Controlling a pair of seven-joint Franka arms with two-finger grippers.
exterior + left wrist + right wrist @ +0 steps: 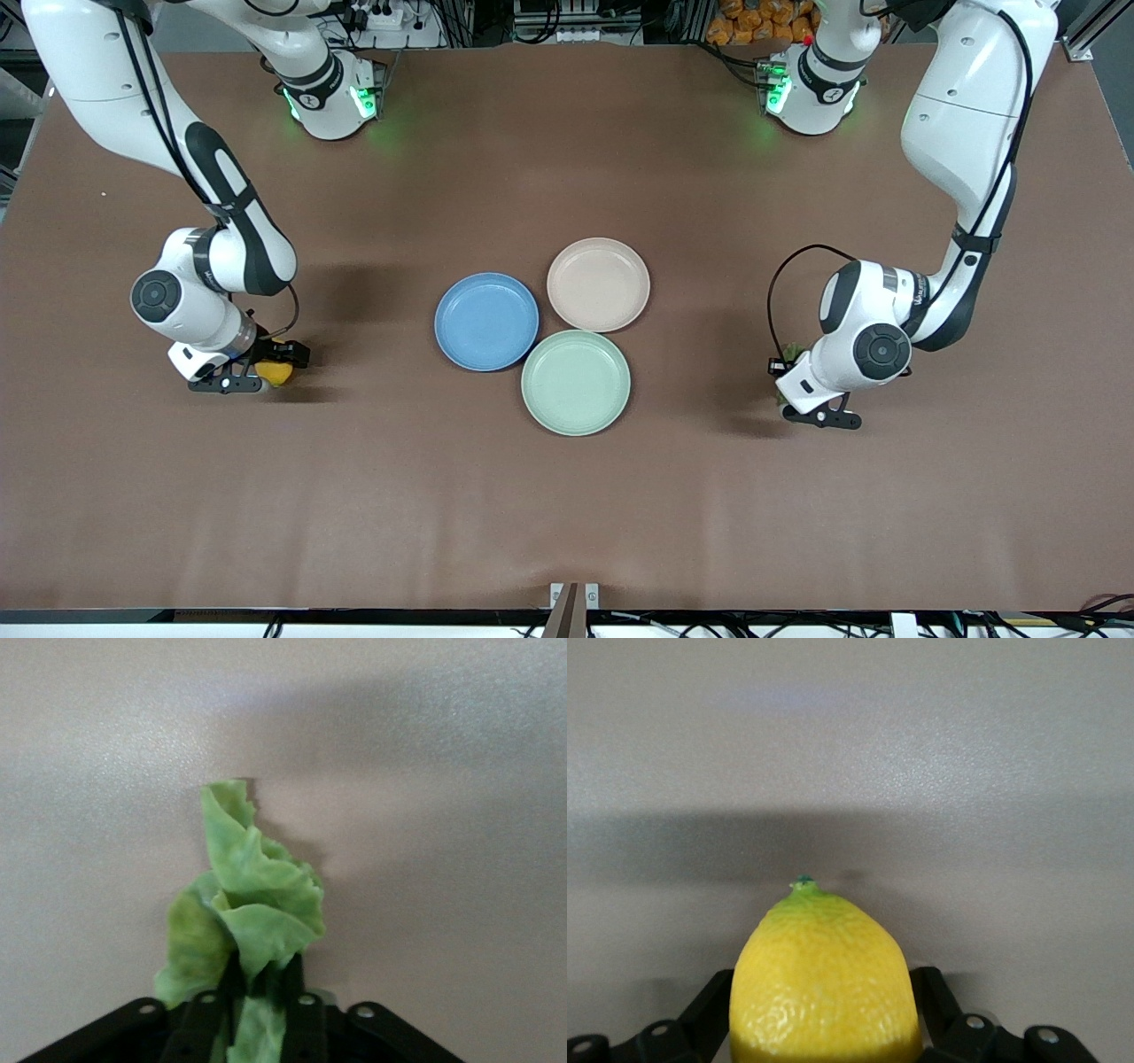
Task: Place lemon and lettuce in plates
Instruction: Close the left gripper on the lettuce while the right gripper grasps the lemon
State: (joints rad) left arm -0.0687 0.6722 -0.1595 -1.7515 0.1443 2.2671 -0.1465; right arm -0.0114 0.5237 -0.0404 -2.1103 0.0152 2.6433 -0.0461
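My right gripper [271, 367] is closing on the yellow lemon [277, 372], low over the table at the right arm's end. In the right wrist view the lemon [824, 979] fills the space between the black fingers [943, 1001] of that gripper [825, 1010]. My left gripper [785, 379] is shut on the crinkled green lettuce [790, 354], low over the table at the left arm's end. In the left wrist view the leaf [252, 890] sticks out from that gripper [257, 983]. The blue plate [486, 321] and the beige-pink plate [598, 284] sit empty at mid-table between the grippers.
A pale mint-green plate [576, 382] touches the other two plates and lies nearer to the front camera, also empty. The brown table [567, 496] stretches bare around the plates. A small bracket [574, 595] stands at the table's front edge.
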